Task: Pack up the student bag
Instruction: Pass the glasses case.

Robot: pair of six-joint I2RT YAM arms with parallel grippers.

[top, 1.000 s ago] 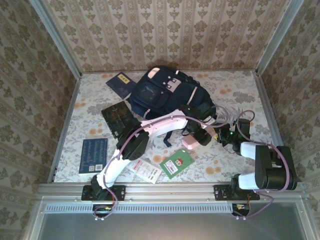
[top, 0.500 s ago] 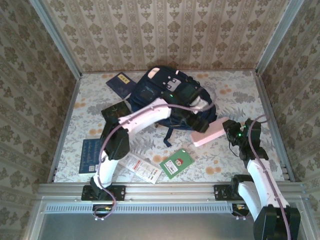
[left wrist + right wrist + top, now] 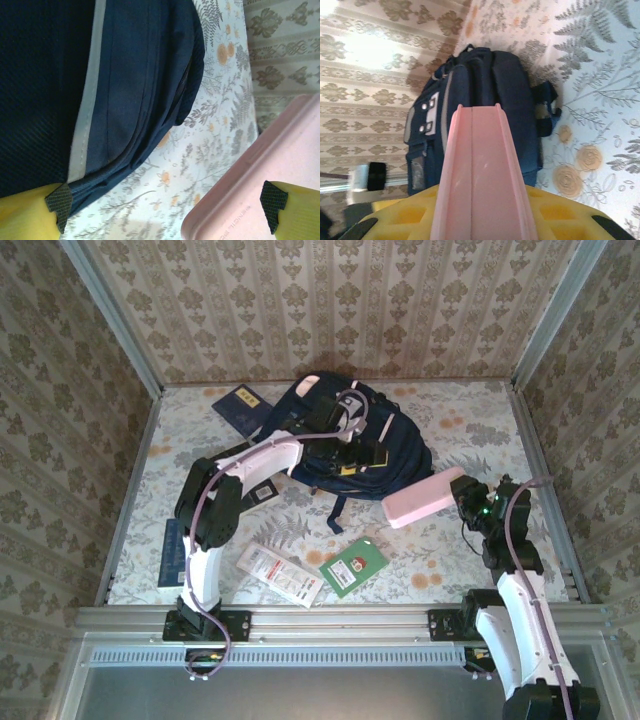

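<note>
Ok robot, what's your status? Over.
Left gripper open, at the student bag. Right gripper shut on a pink box, held beside the bag. Left arm lies across the bag.

Overhead view, wrist views near student bag [image 3: 402, 456]

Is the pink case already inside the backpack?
No, the pink case sits outside the backpack, gripped at one end by the right gripper.

Looked like a lab mock-up of a home: wallpapered panels [image 3: 340, 310], aluminium posts [image 3: 110, 318], floral-covered table [image 3: 480, 430], mounting rail [image 3: 340, 622].
</note>
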